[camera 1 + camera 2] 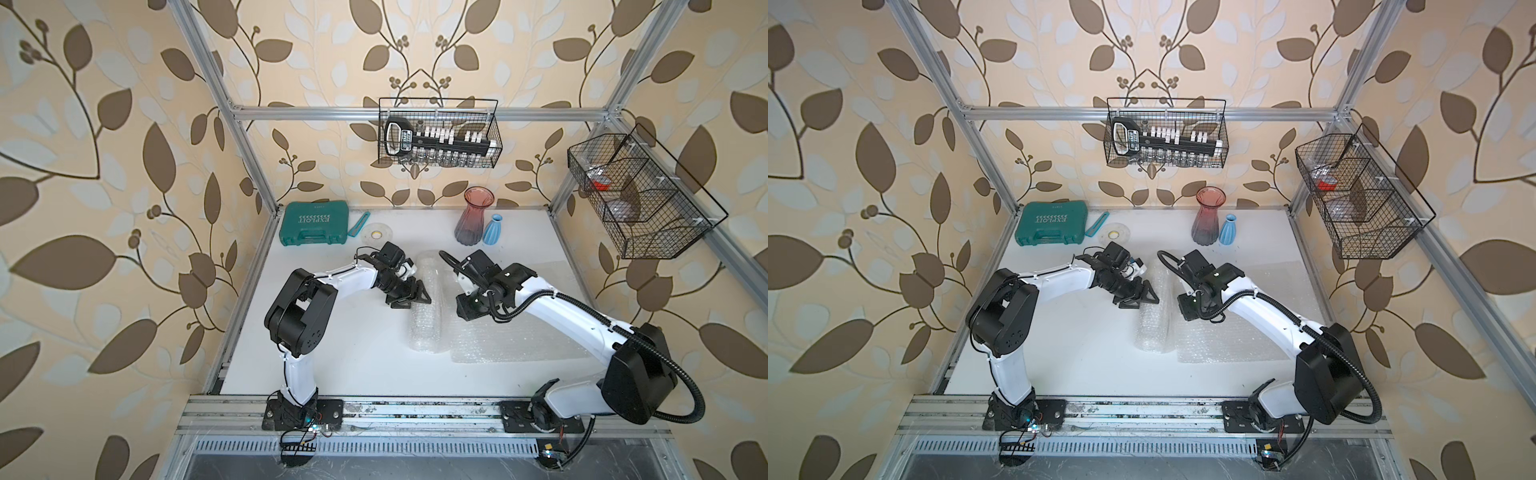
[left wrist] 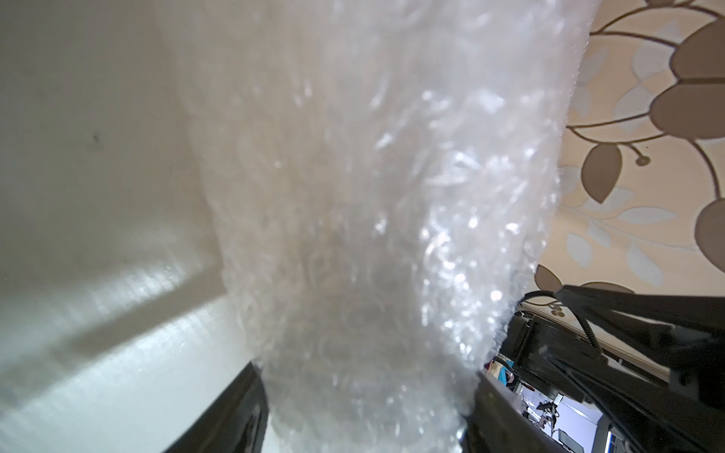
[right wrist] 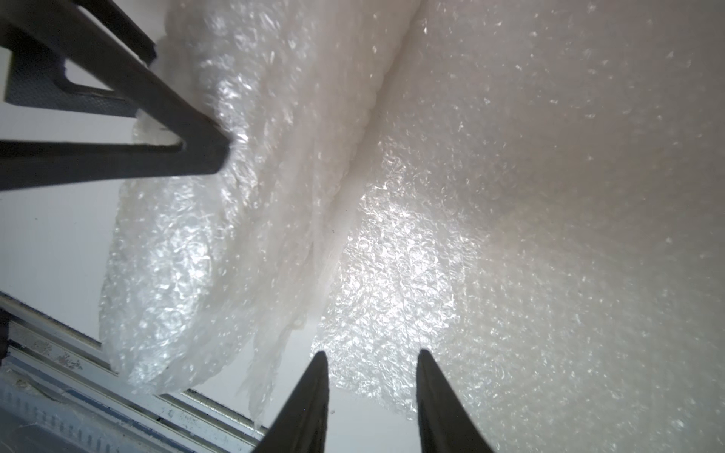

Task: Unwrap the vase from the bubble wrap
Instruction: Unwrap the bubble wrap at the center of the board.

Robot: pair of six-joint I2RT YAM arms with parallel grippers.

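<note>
We see the bubble wrap (image 1: 424,316) lying as a roll in the middle of the counter (image 1: 353,365), its loose sheet spread flat toward the right edge. The left pincer (image 2: 365,408) clamps the roll, one finger on each side. The right pincer (image 3: 370,392) hangs above the flat sheet, jaws apart, holding nothing. We cannot tell what the roll holds.

The whole bench (image 1: 353,353) is seen from high above its front edge in both top views, tilted toward the back edge; nearly one scene is shared. The left wrist view is set tight against the bubble wrap (image 2: 372,196), between the fingers of the left gripper (image 2: 367,372). The right wrist view is aimed nearly straight down between the fingers of the right gripper (image 3: 372,353), the same wrap being shared.
</note>
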